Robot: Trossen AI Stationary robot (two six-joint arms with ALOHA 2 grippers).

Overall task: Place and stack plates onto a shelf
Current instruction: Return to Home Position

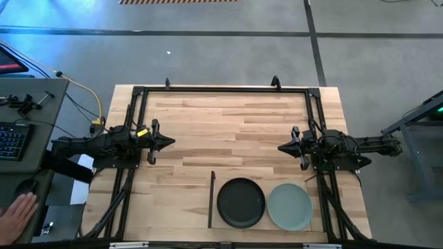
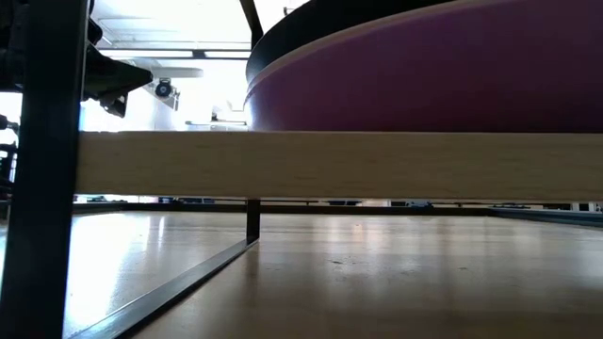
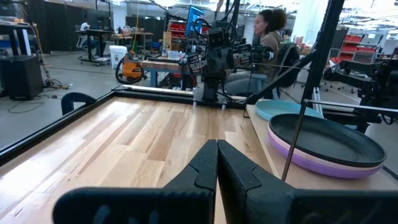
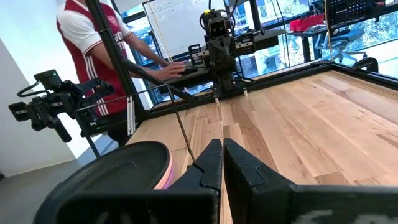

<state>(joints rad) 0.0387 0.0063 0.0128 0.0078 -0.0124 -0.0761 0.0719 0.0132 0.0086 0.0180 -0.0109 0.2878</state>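
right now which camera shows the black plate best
The high view: looking straight down, it shows the black plate whole, on the shelf beside the blue-green plate. The left wrist view shows it at a low slant, the right wrist view only part, the low view just a dark rim.

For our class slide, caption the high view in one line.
Round black plate beside pale blue-green plate on pale wooden shelf; left gripper and right gripper shut.
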